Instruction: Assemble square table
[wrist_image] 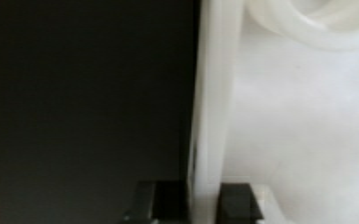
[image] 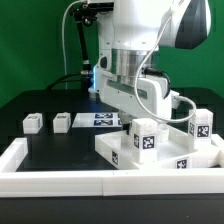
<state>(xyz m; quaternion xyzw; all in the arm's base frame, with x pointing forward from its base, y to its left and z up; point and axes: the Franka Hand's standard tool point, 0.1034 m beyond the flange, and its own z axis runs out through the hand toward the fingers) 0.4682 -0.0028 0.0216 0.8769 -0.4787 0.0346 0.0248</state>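
The square table's white slab [image: 168, 157] lies at the front on the exterior view's right, with tags on its near edge. Two tagged white legs stand on it, one near the middle [image: 146, 137] and one at the far right [image: 201, 125]. Two more legs [image: 33, 123] [image: 62, 122] rest loose on the black table at the left. My gripper [image: 135, 115] reaches down to the slab's far edge, its tips partly hidden behind the middle leg. In the wrist view the gripper [wrist_image: 199, 203] is shut on the slab's thin edge [wrist_image: 204, 110], with dark fingers [wrist_image: 158, 203] on either side and a corner hole [wrist_image: 318, 22] beyond.
The marker board [image: 100, 119] lies flat behind the slab, under the arm. A long white rail [image: 60, 181] borders the black surface along the front and left. A cable hangs behind the arm at the back.
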